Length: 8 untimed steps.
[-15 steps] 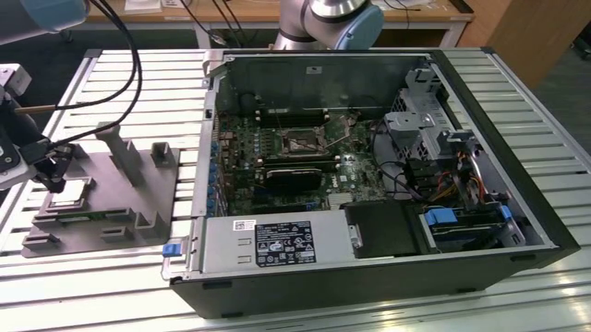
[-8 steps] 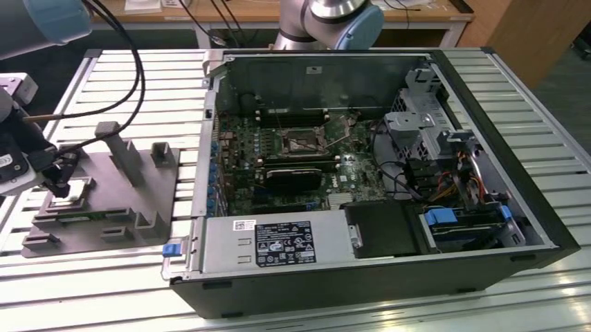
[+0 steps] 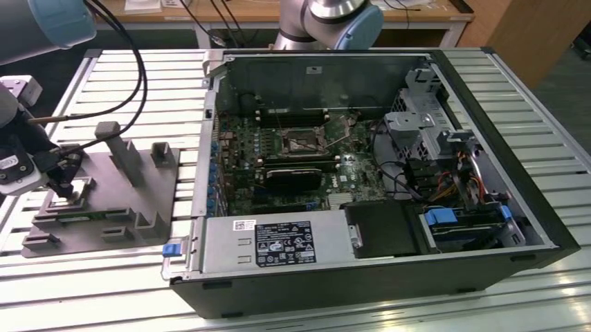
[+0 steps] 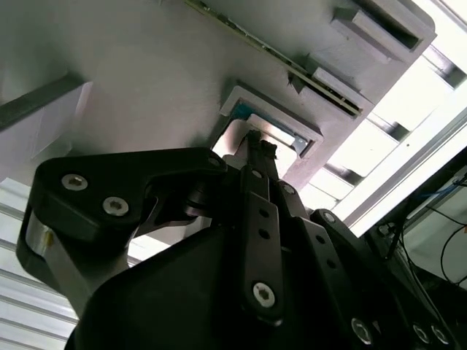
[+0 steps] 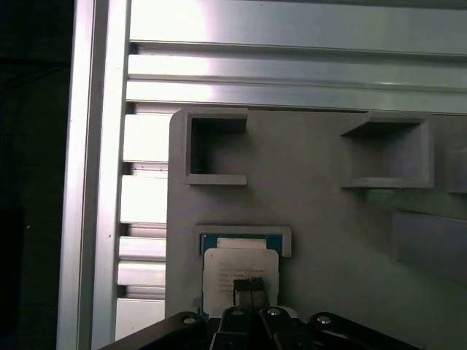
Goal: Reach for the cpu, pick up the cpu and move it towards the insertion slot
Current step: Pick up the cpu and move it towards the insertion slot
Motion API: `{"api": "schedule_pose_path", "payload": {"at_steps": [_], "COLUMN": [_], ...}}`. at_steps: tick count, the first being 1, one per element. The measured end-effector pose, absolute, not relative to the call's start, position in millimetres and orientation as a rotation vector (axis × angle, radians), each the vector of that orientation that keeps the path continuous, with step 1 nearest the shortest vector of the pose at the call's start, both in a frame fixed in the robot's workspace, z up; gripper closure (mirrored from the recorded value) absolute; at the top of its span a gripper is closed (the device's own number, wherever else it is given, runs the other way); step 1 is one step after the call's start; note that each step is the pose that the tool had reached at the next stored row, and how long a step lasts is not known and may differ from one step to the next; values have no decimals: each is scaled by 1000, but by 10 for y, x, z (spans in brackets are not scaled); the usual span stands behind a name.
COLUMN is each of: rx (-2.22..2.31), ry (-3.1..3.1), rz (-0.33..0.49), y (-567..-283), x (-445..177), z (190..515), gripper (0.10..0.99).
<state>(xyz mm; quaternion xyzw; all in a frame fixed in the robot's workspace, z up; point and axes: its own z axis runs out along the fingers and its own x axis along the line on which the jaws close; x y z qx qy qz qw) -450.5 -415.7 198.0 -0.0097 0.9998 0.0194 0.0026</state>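
At the near edge of the slatted aluminium table (image 3: 93, 290) an open black computer case (image 3: 369, 290) is seen lying on its side; a silver power supply (image 3: 268, 242) is fitted along its near wall. At the exterior view's left, beside the case and apart from it, a grey fixture tray (image 3: 138, 187) with upright posts (image 3: 115, 149) is laid on the slats; the gripper (image 3: 63, 190) is lowered over the left part of this tray. In the first wrist view the cpu (image 5: 241, 264) is shown seated flat in a shallow square recess of the tray, silvery-white top upward, with a blue-green edge visible at one side; the gripper (image 5: 249, 286) is placed over the middle of the chip's top with its claw clenched, the narrow tips drawn together and nothing grasped between them; whether the tips touch the metal cannot be told. In the second wrist view the gripper (image 4: 257, 146) is seen pointed into the same recess. Farther in, the green motherboard (image 3: 245, 159) is exposed inside the case; a long black block (image 3: 291, 178) is mounted on it, and just beyond that the insertion slot (image 3: 303, 143) is found, well apart from the cpu. At the far edge a grey and blue arm base (image 3: 333, 17) is seen.
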Motion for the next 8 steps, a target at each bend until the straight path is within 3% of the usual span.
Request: {"api": "schedule_pose_path", "payload": {"at_steps": [8], "rx": [-30], "ry": [3136], "rz": [61], "y": [-4156], "x": [-4506], "z": [1979], "gripper": [973]}}
